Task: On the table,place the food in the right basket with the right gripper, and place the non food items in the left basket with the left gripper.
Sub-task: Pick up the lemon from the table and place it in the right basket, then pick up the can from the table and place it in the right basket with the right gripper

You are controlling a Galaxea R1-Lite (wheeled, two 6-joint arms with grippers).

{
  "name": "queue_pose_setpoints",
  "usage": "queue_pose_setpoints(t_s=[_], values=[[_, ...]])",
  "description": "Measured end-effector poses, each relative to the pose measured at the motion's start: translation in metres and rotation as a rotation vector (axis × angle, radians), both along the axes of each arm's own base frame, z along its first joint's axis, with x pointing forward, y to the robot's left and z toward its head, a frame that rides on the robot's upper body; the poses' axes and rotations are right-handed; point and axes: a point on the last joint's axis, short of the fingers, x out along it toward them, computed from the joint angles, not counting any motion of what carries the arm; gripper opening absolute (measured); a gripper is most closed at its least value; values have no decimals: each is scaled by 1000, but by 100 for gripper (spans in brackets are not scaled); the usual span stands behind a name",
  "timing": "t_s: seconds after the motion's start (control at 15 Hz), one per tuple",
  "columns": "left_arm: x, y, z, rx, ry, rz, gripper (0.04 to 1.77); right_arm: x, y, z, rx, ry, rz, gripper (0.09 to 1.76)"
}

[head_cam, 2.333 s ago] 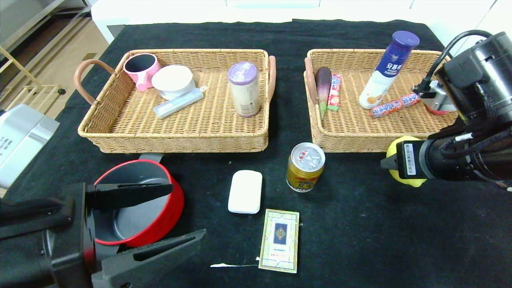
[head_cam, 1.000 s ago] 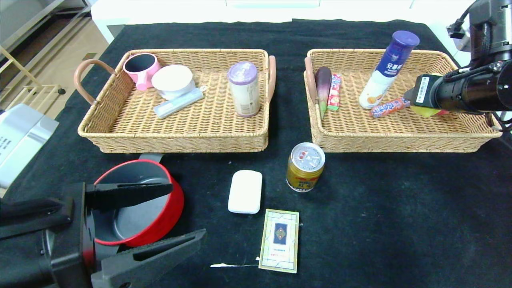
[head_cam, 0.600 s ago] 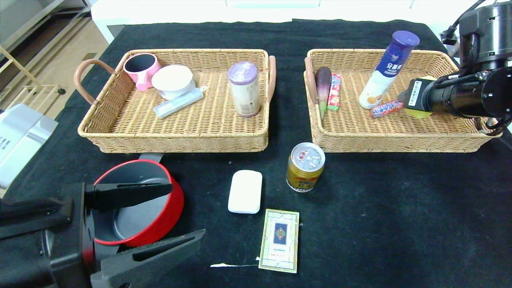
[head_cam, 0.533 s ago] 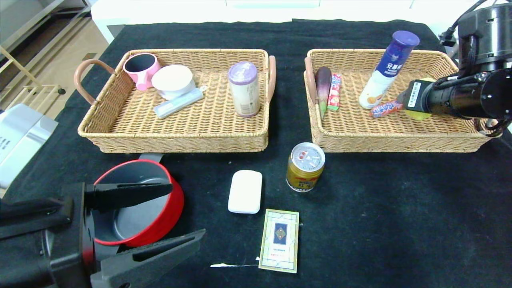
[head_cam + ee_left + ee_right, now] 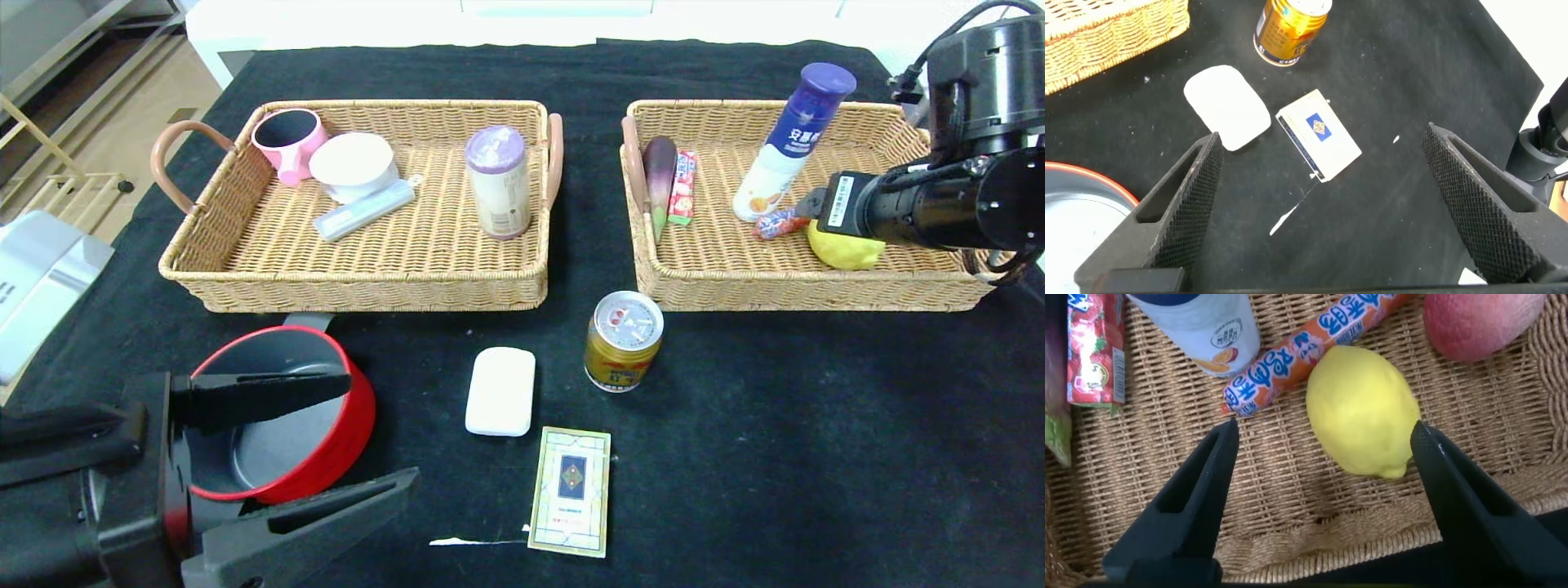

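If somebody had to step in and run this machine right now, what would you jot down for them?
Right gripper: open, over the right basket; the lemon lies in the basket between its fingers, just let go.
Left gripper: open, parked well above the table at the near left, beside the red pot.
Done: lemon and bottle are in the right basket.
Left for the right gripper: the can, on the table in front of the baskets.
Left for the left gripper: pot, white block and card box, all on the table, to go in the left basket.
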Motion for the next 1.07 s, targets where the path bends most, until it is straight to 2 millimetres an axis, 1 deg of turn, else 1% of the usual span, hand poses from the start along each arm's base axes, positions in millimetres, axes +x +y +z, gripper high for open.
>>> queue_pose_setpoints(t_s=[0.2,0.33,0.47,0.6,0.8,1.07], values=[[0,0,0,0,0,0,176,-4,0,0,-1,4,6,159],[0,0,0,0,0,0,176,-11,4,1,-1,4,23,162],[0,0,0,1,1,0,176,-22,10,3,-4,8,50,164],[0,0,0,1,1,0,176,-36,20,7,-25,13,54,165],[0,0,0,0,0,1,176,-64,47,9,-12,44,130,167],[1,1,2,2,-11,40,176,-101,90,10,2,41,242,169]])
